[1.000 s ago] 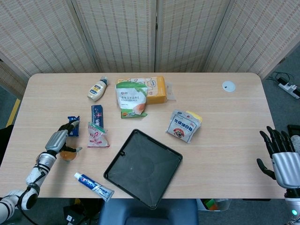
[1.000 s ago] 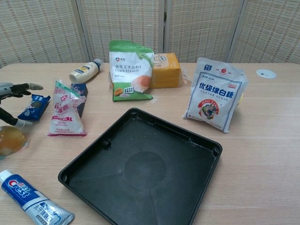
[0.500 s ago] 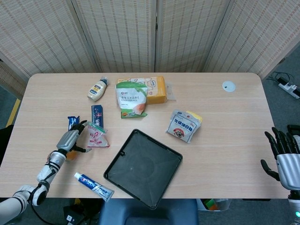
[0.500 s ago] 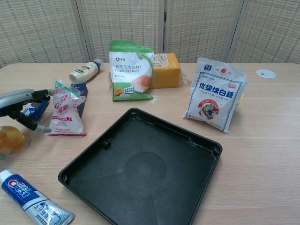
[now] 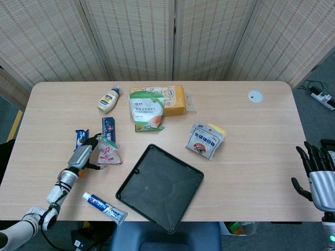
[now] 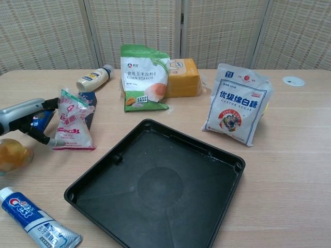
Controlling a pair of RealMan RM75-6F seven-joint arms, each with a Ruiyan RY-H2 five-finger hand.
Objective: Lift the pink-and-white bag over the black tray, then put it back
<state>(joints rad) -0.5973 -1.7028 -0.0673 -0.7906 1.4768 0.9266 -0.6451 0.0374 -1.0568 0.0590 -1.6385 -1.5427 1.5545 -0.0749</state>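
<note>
Chest view shows my left hand [image 6: 27, 118] at the pink-and-white bag [image 6: 72, 123], fingers spread either side of it, not clearly gripping. The bag lies on the table [image 6: 289, 155] left of the black tray [image 6: 155, 191]. My right hand [image 5: 316, 175] hangs open, empty.

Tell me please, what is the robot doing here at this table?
The robot's left hand is at the pink-and-white bag, its fingers spread at the bag's left edge. I cannot tell whether they already grip it. The bag lies on the table, not yet lifted, to the left of the black tray, which has nothing in it. The right hand hangs open off the table's right end, away from everything.
</note>
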